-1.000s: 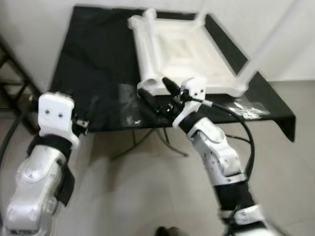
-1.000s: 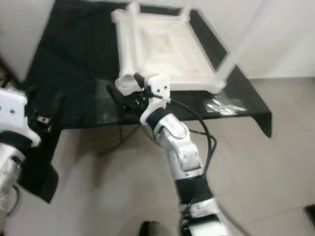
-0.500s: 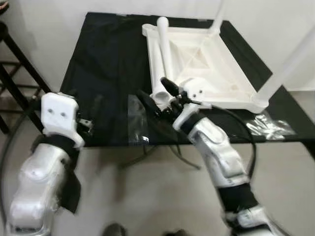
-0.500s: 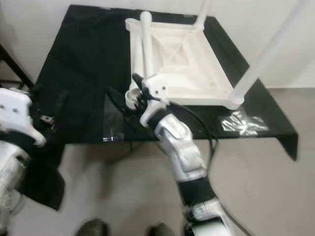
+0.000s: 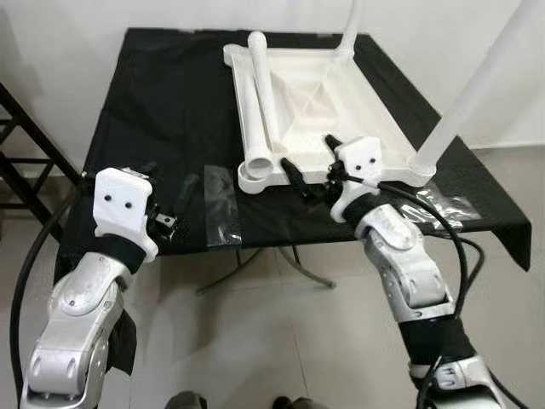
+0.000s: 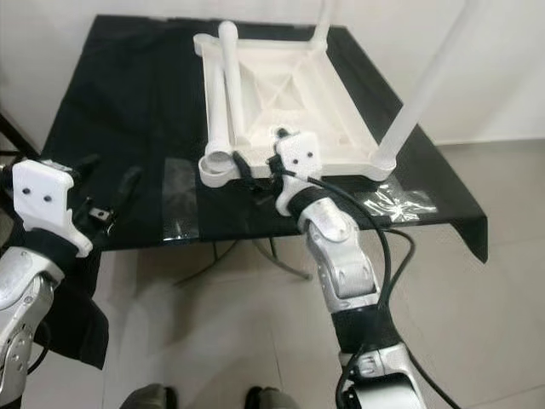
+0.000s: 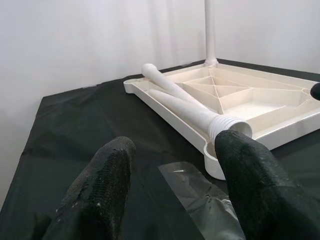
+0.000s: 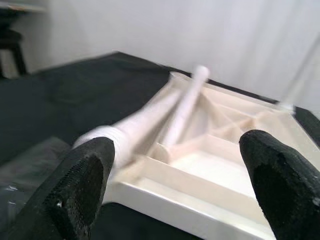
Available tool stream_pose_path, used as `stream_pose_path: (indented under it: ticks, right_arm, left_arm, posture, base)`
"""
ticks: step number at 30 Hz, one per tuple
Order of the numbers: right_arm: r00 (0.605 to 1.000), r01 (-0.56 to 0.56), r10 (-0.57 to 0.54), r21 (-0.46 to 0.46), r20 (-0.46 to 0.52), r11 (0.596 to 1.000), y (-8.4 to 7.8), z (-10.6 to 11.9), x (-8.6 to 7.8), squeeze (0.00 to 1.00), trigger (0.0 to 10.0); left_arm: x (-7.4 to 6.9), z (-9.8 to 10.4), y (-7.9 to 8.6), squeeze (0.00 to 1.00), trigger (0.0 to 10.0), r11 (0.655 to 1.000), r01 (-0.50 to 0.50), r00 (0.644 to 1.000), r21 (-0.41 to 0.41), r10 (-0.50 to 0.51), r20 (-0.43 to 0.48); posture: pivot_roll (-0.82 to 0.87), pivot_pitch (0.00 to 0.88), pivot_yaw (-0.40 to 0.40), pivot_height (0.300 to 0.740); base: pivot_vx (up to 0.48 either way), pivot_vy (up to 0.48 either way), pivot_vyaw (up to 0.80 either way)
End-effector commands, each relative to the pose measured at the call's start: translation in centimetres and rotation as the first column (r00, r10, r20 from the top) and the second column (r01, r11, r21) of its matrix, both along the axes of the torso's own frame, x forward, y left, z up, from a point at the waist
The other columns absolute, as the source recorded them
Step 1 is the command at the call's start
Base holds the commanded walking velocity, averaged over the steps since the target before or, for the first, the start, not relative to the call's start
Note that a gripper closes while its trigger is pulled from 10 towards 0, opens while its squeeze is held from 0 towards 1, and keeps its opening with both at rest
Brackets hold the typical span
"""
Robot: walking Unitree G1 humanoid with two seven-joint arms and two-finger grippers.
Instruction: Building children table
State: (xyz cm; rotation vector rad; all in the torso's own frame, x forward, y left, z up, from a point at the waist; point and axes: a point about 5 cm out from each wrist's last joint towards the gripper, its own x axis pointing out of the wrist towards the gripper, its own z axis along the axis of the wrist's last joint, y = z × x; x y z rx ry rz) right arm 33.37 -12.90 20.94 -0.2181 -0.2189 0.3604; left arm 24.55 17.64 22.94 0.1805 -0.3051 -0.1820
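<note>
Now right tool (image 5: 308, 175) spread wide at tabletop (image 5: 341, 102); left tool (image 5: 169, 192) released.

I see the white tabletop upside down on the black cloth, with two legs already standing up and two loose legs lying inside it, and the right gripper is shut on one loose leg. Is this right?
Not quite: the right gripper is open and holds nothing, as the right wrist view shows. Otherwise correct: the white tabletop lies upside down on the black cloth, two legs stand up, and two loose legs lie inside it.
</note>
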Motion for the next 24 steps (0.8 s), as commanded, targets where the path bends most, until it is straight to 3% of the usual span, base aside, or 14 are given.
stream_pose_path:
  ticks: [1,2,5,7,10,14,24]
  right_arm:
    - [0.998,-0.017,0.016,-0.018,-0.057,1.000,0.7,-1.5,-0.2,0.00,10.0]
    - [0.998,-0.017,0.016,-0.018,-0.057,1.000,0.7,-1.5,-0.2,0.00,10.0]
    - [0.992,-0.097,0.096,-0.002,-0.086,0.995,3.0,-2.2,0.3,0.00,10.0]
    - [0.990,-0.107,0.106,-0.001,-0.090,0.994,3.3,-2.3,0.7,0.00,10.0]
    - [0.987,-0.112,0.105,-0.052,-0.121,0.992,4.5,-2.6,2.9,0.00,10.0]
    - [0.989,-0.092,0.081,-0.081,-0.123,0.992,4.6,-2.5,3.5,0.00,10.0]
    - [0.998,-0.054,0.056,0.067,-0.023,0.996,5.1,0.8,4.9,0.00,10.0]
  left_arm:
    - [0.0,-0.6,-0.5,0.00,10.0,1.000,0.024,0.999,0.002,-0.024,-0.029]
    - [0.0,-0.6,-0.5,0.00,10.0,1.000,0.024,0.999,0.002,-0.024,-0.029]
    - [-0.1,-0.8,-0.9,0.00,10.0,1.000,0.029,0.999,0.005,-0.029,-0.039]
    - [-0.1,-0.8,-0.9,0.00,10.0,1.000,0.028,0.999,0.005,-0.027,-0.040]
    - [-0.7,-0.7,-0.7,0.00,10.0,1.000,0.005,0.999,0.004,-0.005,-0.040]
    - [-1.1,-0.7,-0.7,0.00,10.0,1.000,0.001,0.999,0.006,0.000,-0.038]
    - [-2.9,-0.5,-0.6,0.00,10.0,1.000,-0.023,0.999,-0.003,0.023,-0.039]
  posture:
    - [0.15,0.166,-0.093,0.740]
    - [0.15,0.166,-0.093,0.740]
    - [0.16,0.179,-0.096,0.740]
    - [0.17,0.181,-0.097,0.740]
    - [0.20,0.212,-0.113,0.740]
    - [0.21,0.227,-0.118,0.740]
    - [0.24,0.290,-0.124,0.740]
  base:
    - [0.000,0.000,0.00]
    - [0.000,0.000,0.00]
    - [0.000,0.000,0.00]
    - [0.000,0.000,0.00]
    - [0.000,0.000,0.00]
    - [0.000,0.000,0.00]
    - [0.000,0.000,0.00]
